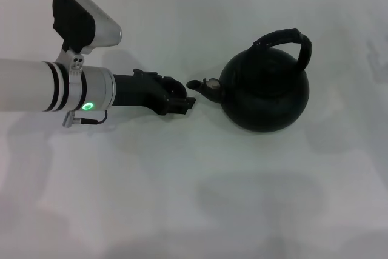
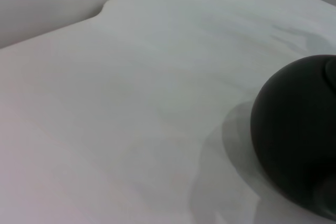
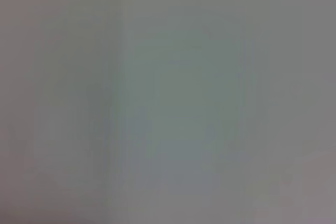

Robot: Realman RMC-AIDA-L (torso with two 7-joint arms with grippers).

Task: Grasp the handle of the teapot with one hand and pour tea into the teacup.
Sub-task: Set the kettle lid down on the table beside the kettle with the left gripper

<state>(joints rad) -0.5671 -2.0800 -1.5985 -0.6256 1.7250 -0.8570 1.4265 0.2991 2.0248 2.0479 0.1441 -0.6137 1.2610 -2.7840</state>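
The matte-black teapot [image 1: 267, 92] stands upright on the white table, right of centre in the head view. Its ribbed black handle [image 1: 290, 39] arches over its top. Its short spout with a silvery cap [image 1: 205, 85] points left. My left gripper [image 1: 179, 100] reaches in from the left and is just left of the spout tip, low over the table and apart from the handle. The teapot's round body also shows in the left wrist view [image 2: 296, 132]. A black teacup is held in my left gripper, and no tea can be made out. My right gripper is out of view.
The white table [image 1: 200, 198] spreads around the teapot, and its far edge [image 2: 105, 9] shows in the left wrist view. The right wrist view shows only a plain grey surface.
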